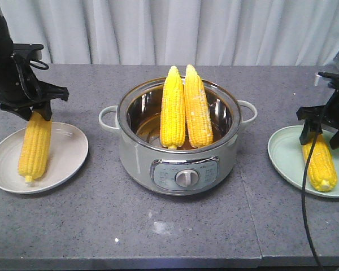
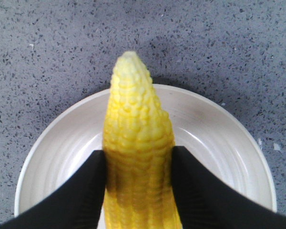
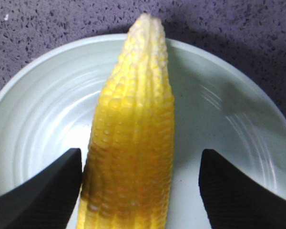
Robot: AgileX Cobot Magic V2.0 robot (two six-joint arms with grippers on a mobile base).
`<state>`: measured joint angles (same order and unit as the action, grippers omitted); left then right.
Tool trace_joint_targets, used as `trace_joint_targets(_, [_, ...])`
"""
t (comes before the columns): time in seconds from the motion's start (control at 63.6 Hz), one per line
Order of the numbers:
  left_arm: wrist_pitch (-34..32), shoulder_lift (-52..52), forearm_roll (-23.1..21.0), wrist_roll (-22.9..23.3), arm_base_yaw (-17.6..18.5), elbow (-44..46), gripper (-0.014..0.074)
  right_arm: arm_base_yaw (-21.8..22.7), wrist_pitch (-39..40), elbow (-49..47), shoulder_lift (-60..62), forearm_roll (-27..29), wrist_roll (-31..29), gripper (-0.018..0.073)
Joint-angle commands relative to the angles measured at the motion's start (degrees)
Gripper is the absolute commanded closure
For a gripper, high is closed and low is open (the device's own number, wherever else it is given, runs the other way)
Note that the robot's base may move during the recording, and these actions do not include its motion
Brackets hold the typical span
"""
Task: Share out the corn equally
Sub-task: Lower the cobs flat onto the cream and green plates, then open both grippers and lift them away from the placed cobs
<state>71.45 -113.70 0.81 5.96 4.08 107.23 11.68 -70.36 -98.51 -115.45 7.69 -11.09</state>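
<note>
Yellow corn (image 1: 173,107) upright in pot (image 1: 137,161), tips up

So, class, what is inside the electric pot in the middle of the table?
Two corn cobs stand in the pot, tips up, leaning toward its back wall. The front wall hides the near part of the floor.

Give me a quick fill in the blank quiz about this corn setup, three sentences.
1. The cooker pot holds ___ standing cobs.
2. The left gripper clamps the left cob over a ___ plate.
3. The right gripper is ___ around the right cob on the green plate.
Missing: two; white; open.
</note>
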Motion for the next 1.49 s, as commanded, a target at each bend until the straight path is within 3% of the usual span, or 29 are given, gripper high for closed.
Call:
trace_joint_targets(0.0, [0.3,3.2,-0.5,0.0,0.1,1.6,0.0269,0.4,0.1,-1.6,3.1,-0.2,0.1,0.0050])
trace_joint_targets(0.44, [0.3,3.2,-0.8,0.0,0.1,1.6,0.0265,0.4,1.2,-1.6,4.2,-2.9,2.1,0.0050])
trace_joint_targets(0.802, [0.3,3.2,-0.8,-0.1,0.1,1.6,0.0137,0.4,1.7,-1.6,5.7,-2.7,2.2,0.0050])
trace_joint_targets(1.054, [0.3,3.3,-0.8,-1.2,0.1,1.6,0.0133,0.4,2.7,-1.6,6.9,-2.5,2.2,0.0050])
trace_joint_targets(1.289, [0.3,3.9,-0.8,-1.2,0.1,1.6,0.0133,0.4,5.5,-1.6,10.2,0.1,1.3,0.0050])
trace_joint_targets(1.478, [0.3,5.9,-0.8,-1.5,0.1,1.6,0.0135,0.4,7.9,-1.6,15.1,6.4,-1.6,0.0050])
